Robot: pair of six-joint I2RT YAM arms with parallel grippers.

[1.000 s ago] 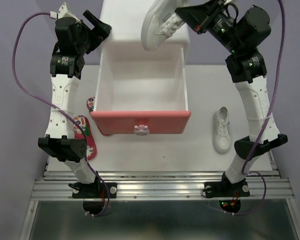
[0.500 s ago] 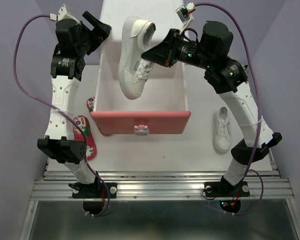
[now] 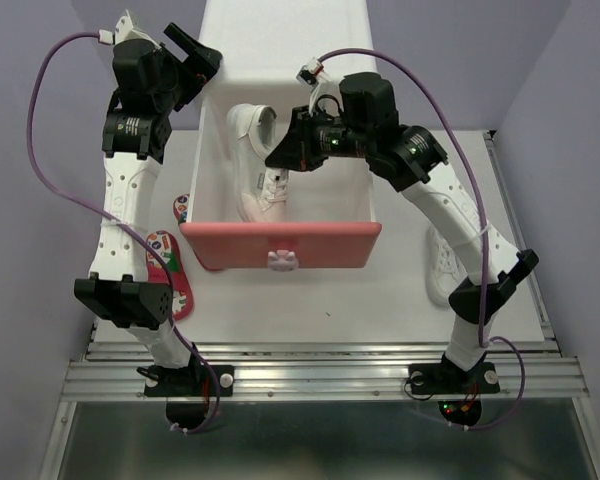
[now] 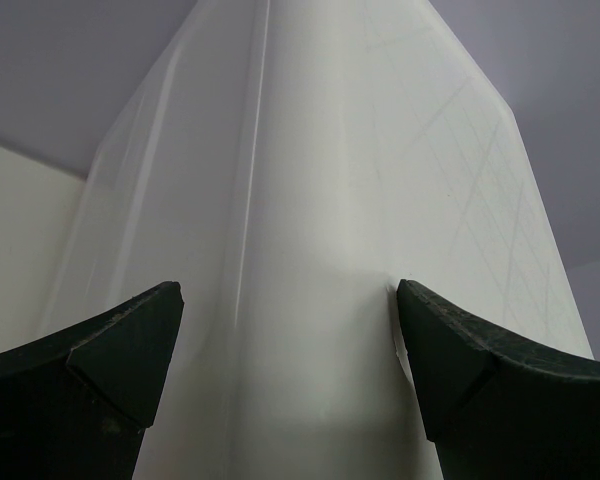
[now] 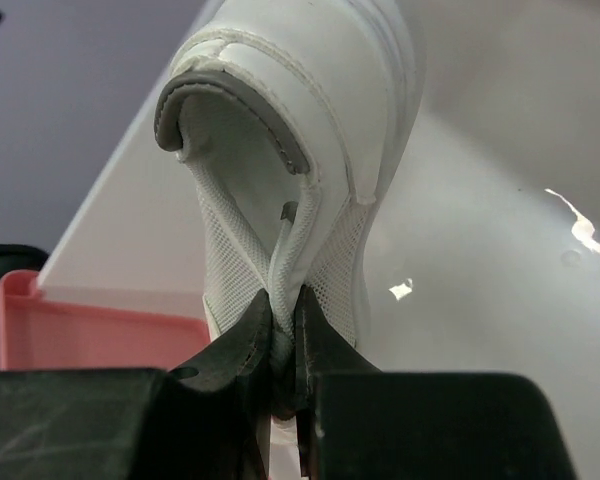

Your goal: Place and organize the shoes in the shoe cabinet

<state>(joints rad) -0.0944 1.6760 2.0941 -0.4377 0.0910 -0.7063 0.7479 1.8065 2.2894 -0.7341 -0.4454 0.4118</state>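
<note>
Right gripper (image 3: 280,158) is clenched on the tongue/lace area of the white lace-up sneaker (image 3: 248,140). The shoe sits inside the open pink-fronted drawer (image 3: 280,244), left of centre in the top view, toe toward the pink front. I can't tell if the sole is on the drawer floor yet; in the wrist view it looks tilted.

To do it well:
- Lower until the sole seats flat.
- Hug the drawer's left wall so its mate fits beside it.
- Release, then lift straight up so the lace doesn't drag the shoe.

Left gripper (image 3: 198,50) is spread wide and holding nothing, at upper left beside the white cabinet body (image 3: 280,40).

The second white sneaker (image 3: 442,265) is on the table (image 3: 380,300) at right, partly behind the right arm. The red flat sandals (image 3: 165,270) lie left of the drawer, partly under the left arm. The drawer's right wall is close to the right wrist, so mind it on retreat.
</note>
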